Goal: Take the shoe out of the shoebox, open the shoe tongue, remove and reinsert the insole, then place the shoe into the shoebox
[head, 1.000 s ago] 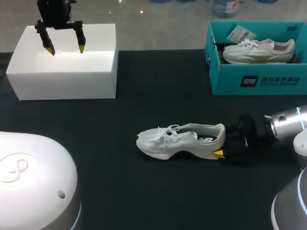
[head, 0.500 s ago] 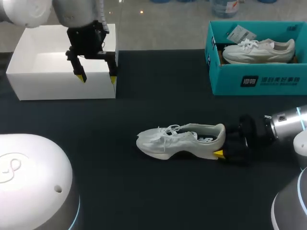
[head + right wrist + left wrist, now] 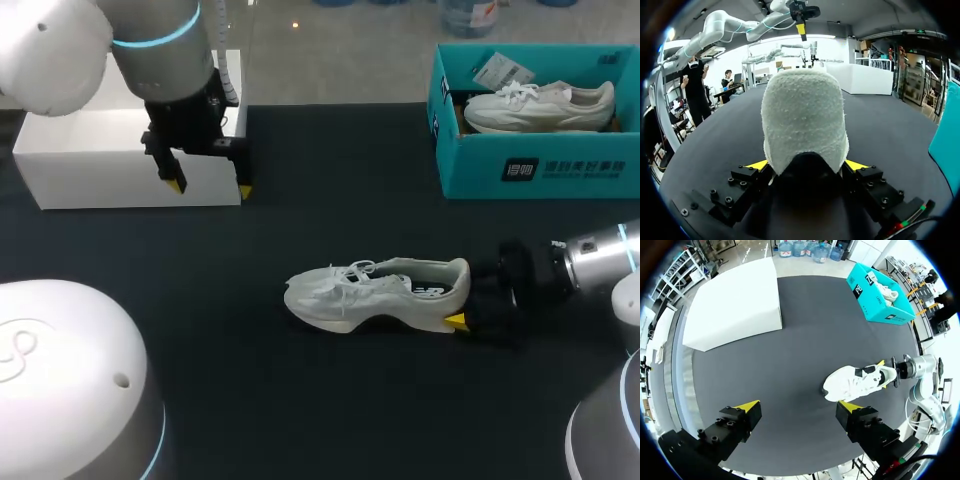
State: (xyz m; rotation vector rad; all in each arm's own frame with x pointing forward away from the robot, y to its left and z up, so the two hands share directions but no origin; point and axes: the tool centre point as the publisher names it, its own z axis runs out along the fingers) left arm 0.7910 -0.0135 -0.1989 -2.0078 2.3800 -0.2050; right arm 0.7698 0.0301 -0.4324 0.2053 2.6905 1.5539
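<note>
Head view puts the white shoe (image 3: 375, 293) on its sole near the middle of the black table (image 3: 300, 410), toe toward my left arm and heel toward my right. The right gripper (image 3: 464, 305) is clamped across the heel; its wrist view shows a yellow tip pressed to each side of the padded heel counter. The shoe looks light. The knit upper is soft and will likely give under pressure, while the sole and heel cup look stiffer, so the heel is a sound place to anchor it. The dark insole (image 3: 428, 289) shows through the collar. It is probably thin, bendy foam, best pinched at its heel end and peeled up rather than dragged. I cannot clearly tell the tongue from the laces (image 3: 352, 271). It should be floppy, and its upper edge just behind the top lace looks the place to take it. The left gripper (image 3: 210, 187) hangs with fingers spread wide and nothing between them, well apart from the shoe, just in front of the white shoebox (image 3: 100, 182) at the far left. At the far right stands a teal box (image 3: 470, 175) holding another shoe (image 3: 540, 105).
</note>
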